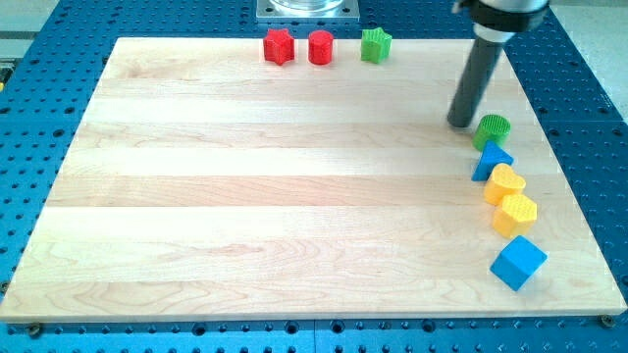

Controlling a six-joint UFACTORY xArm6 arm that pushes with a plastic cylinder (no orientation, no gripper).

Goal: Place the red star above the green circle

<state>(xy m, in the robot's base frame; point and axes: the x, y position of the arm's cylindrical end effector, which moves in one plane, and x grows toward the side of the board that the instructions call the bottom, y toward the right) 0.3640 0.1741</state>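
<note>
**Rod beside the green circle, red star far off at the top edge**

Nearest the view's bottom sits a blue cube (517, 262); above it two yellow blocks (514, 213) (503, 183), a blue triangle (490, 160), then the green circle (494, 127). My tip (460, 124) stands just left of that circle; there's no claw, nothing held. Along the top edge: red star (279, 46), red cylinder (321, 47), green star (375, 44).

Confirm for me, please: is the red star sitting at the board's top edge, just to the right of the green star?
Not quite: in the camera view the red star sits at the board's top edge, but left of the green star, with a red block between them.
</note>
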